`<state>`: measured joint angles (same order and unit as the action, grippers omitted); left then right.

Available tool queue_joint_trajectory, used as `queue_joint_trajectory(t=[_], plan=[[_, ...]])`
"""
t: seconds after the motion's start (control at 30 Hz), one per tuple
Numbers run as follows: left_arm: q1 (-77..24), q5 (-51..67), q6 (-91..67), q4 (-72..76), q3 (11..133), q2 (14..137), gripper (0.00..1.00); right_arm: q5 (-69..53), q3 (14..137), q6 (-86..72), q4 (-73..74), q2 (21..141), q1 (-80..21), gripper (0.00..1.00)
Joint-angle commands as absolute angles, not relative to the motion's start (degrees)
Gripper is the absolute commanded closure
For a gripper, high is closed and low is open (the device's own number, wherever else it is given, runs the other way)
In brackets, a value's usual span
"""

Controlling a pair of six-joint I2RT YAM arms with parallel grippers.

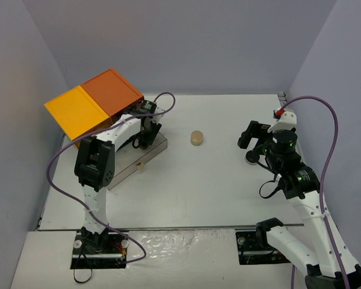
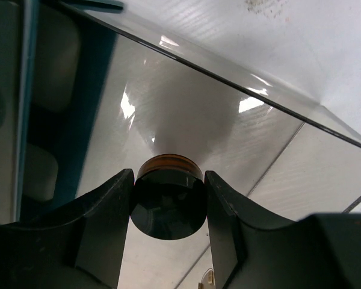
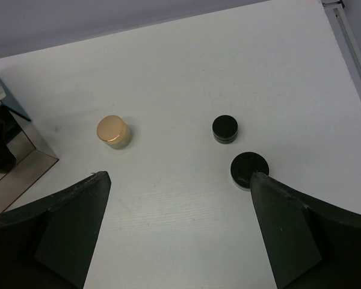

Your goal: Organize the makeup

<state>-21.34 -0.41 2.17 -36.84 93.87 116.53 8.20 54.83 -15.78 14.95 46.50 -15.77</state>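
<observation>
My left gripper [image 1: 148,133] [image 2: 168,176] is shut on a small round black-lidded pot with an amber body [image 2: 168,205]. It holds the pot just over the floor of the cabinet's pulled-out smoky clear drawer [image 1: 129,170] [image 2: 186,102]. My right gripper [image 1: 251,143] [image 3: 180,177] is open and empty above the table at the right. A gold-lidded jar [image 1: 197,137] [image 3: 113,131] stands mid-table. A small black jar [image 3: 225,128] and a flat round black compact [image 3: 246,167] lie by my right finger [image 3: 283,235]. In the top view only the compact's edge [image 1: 251,158] shows. Brushes, pencils and the curler are out of view.
The dark cabinet with an orange-and-yellow top [image 1: 93,102] stands at the back left, with the drawer projecting toward the table's middle. Grey walls close the table at the back and sides. A metal rail [image 3: 349,36] runs along the right edge.
</observation>
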Motion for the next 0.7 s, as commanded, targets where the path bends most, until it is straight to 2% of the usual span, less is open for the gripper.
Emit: queue_joint_trajectory(t=[0.0, 0.23, 0.67], plan=[[-20.9, 0.0, 6.0, -30.7, 93.4, 113.8, 0.81, 9.0, 55.3, -15.8, 12.1, 47.2, -15.5, 0.01], [-20.9, 1.6, 5.4, -29.4, 90.4, 113.2, 0.56, 8.5, 55.5, -16.0, 12.1, 47.3, -15.5, 0.01], [-21.2, 2.8, 4.6, -32.5, 93.8, 109.0, 0.34, 7.6, 55.5, -16.4, 12.0, 47.6, -15.5, 0.01]])
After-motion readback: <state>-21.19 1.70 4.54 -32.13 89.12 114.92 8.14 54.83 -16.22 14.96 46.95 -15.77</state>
